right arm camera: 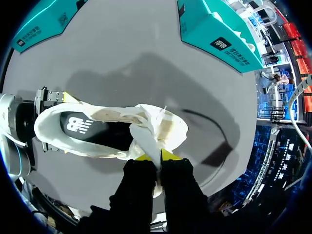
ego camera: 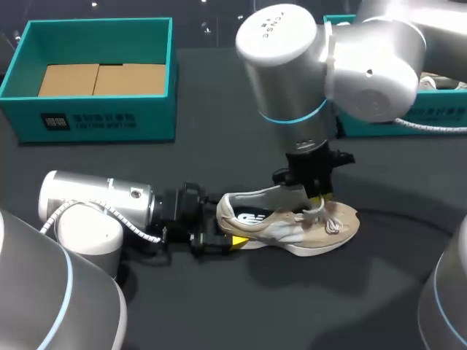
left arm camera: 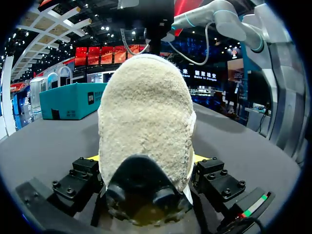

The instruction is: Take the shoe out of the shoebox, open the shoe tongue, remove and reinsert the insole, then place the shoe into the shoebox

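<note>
Two holds. Clamping the heel (left arm camera: 146,122) with left gripper (ego camera: 221,238) to steady the shoe (ego camera: 306,232). Pinching the tongue (right arm camera: 145,130) with right gripper (right arm camera: 156,156), likely for opening.

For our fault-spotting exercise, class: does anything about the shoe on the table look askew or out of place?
Only the white tongue of the beige-and-white suede sneaker: it stands pulled up away from the laces, pinched in the right gripper. The left gripper clamps the heel. Nothing looks damaged or spilled.
</note>
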Controlling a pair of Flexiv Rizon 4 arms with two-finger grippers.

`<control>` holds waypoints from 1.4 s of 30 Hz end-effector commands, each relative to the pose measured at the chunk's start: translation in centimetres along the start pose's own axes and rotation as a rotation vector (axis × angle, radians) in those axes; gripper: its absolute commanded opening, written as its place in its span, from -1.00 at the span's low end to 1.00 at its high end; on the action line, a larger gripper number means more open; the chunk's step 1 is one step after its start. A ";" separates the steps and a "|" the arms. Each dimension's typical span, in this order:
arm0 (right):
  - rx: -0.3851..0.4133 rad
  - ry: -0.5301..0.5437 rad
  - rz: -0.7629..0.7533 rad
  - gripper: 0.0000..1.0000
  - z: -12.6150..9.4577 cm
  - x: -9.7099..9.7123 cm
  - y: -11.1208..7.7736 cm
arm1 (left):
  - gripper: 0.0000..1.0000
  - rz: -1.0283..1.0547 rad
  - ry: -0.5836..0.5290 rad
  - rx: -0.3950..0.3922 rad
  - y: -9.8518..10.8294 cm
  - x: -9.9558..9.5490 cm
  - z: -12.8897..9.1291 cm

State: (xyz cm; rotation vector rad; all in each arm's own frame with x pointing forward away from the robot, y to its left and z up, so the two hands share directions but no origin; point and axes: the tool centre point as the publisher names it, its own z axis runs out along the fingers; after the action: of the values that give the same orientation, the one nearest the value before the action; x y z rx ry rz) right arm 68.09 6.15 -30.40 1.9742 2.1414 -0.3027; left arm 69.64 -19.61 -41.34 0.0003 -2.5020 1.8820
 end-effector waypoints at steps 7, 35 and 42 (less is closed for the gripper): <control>0.009 0.010 0.034 -1.00 3.3 -3.1 0.0 | -1.00 0.000 -0.001 -0.001 0.0 0.1 -0.1; 0.022 -0.126 0.169 0.22 6.5 -6.1 1.2 | -1.00 0.000 -0.001 -0.001 0.0 0.1 -0.1; -0.054 -0.130 0.134 0.04 0.6 -6.4 0.7 | -1.00 0.000 -0.001 -0.001 0.0 0.1 -0.1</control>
State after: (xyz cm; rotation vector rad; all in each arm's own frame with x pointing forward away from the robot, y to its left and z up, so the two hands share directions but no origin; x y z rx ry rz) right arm 70.28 -0.83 -32.51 2.0281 1.8997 -0.3711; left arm 69.66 -19.63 -41.33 0.0005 -2.5026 1.8808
